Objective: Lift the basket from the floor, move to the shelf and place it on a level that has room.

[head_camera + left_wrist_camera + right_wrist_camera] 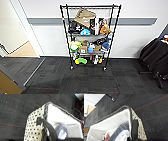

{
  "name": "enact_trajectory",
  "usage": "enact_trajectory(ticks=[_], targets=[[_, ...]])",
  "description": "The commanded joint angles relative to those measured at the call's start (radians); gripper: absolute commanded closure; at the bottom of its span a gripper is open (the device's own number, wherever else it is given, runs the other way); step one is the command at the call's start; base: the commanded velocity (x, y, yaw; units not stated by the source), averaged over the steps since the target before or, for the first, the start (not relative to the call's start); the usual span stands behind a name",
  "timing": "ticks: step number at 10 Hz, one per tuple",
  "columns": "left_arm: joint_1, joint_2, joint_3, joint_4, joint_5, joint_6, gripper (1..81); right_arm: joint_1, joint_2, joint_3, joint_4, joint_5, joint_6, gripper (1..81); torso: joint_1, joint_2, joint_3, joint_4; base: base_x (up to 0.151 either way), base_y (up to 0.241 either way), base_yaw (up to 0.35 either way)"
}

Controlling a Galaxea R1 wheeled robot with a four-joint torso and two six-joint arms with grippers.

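Observation:
The basket [33,130] is cream wicker with a dark braided rim and white lining, and it hangs over the floor [15,110] between my arms. One dark loop handle [47,126] runs into my left gripper [53,139]. The other handle [134,129] of the basket [139,127] runs into my right gripper [132,139]. Both grippers look shut on the handles. The shelf [90,37], a black wire rack, stands ahead against the white wall. Its top level [100,6] is bare apart from a cardboard box [84,17] leaning up from the tier below.
Lower tiers are packed with boxes and toys [87,47]. A doorway onto tan flooring [23,50] opens at the left. A black-draped table [155,56] stands at the right and a wooden panel [7,85] at the near left. Grey and white packets [61,131] lie in the basket.

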Motion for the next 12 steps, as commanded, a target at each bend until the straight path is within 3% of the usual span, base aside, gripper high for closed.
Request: enact_trajectory(ticks=[1, 5, 6, 12], targets=[[-0.108, -0.014, 0.022, -0.011, 0.03, 0.005, 81.1, 0.089, -0.04, 0.039, 0.006, -0.015, 0.004, 81.1, -0.061, 0.095, 0.056, 0.0, 0.0, 0.0, 0.0], [-0.104, -0.051, 0.1, -0.012, 0.028, 0.007, 81.1, 0.06, -0.086, 0.101, 0.002, 0.007, 0.004, 81.1, -0.154, 0.236, 0.13, 0.0, 0.0, 0.0, 0.0], [-0.102, -0.06, 0.114, -0.015, 0.028, 0.007, 81.1, 0.055, -0.09, 0.106, 0.002, 0.007, 0.004, 81.1, -0.177, 0.27, 0.088, 0.0, 0.0, 0.0, 0.0], [-0.07, -0.069, 0.126, -0.012, 0.021, 0.008, 81.1, 0.038, -0.085, 0.111, 0.002, 0.005, 0.003, 81.1, -0.311, 0.474, 0.099, 0.0, 0.0, 0.0, 0.0]])
